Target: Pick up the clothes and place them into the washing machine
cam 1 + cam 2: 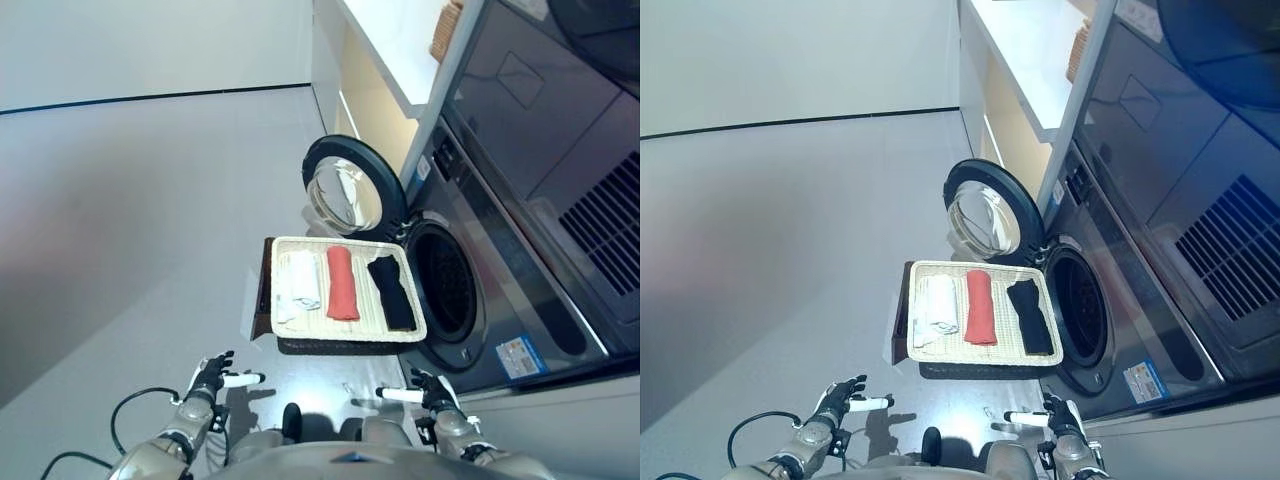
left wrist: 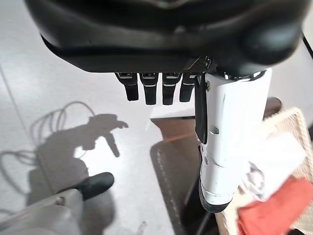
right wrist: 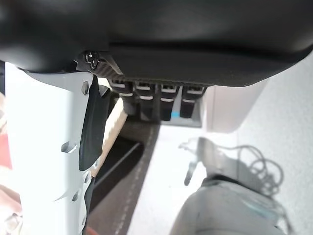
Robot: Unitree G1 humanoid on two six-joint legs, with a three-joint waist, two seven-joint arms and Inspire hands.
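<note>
Both hands, left (image 1: 210,378) & right (image 1: 432,392), relaxed, holding nothing, near the tray (image 1: 345,331) w/ rolled clothes (image 1: 342,283); washer door (image 1: 345,187) open behind.

Clothes we count: three, namely one white cloth (image 1: 299,279), one red cloth (image 1: 342,283), one black cloth (image 1: 391,291)
Trays we see: one wicker tray (image 1: 345,330), mid-frame
Washing machines we see: one washing machine (image 1: 500,262), right of frame
Round doors: two doors (image 1: 350,190)
</note>
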